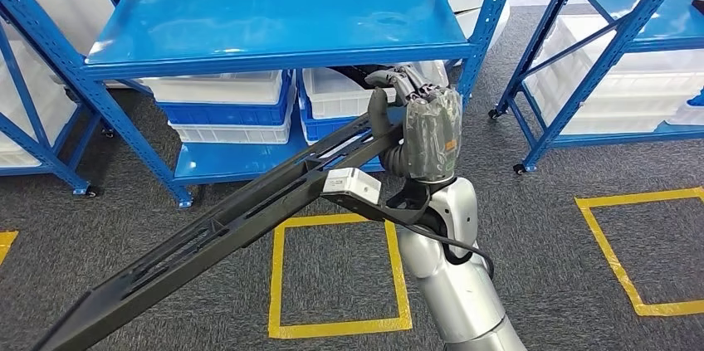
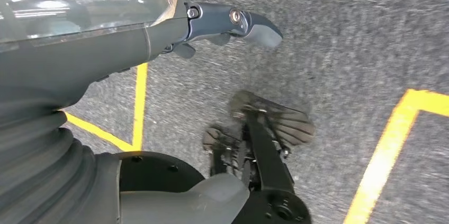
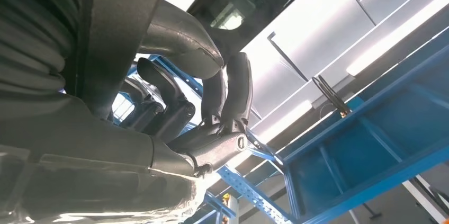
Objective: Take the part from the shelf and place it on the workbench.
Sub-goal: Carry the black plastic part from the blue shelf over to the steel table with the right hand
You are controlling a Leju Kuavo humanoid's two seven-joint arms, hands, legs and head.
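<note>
Black part [image 1: 224,222] gripped by right hand [image 1: 419,114], blue shelf [image 1: 274,23] behind

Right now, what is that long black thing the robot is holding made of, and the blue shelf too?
The long black part looks like matte plastic or coated metal: dull, with slotted cut-outs; I can't tell which. The right hand grips it. The shelf looks like painted steel: glossy blue top with reflections, and uprights punched with holes.

Blue racks, grey floor, black part

The shelf [image 1: 274,23] was bright blue, its bins [image 1: 220,85] white and blue; the long part [image 1: 216,226] was black; yellow tape squares [image 1: 340,272] marked the speckled grey carpet [image 1: 581,285]; the arm [image 1: 457,285] was silver.
</note>
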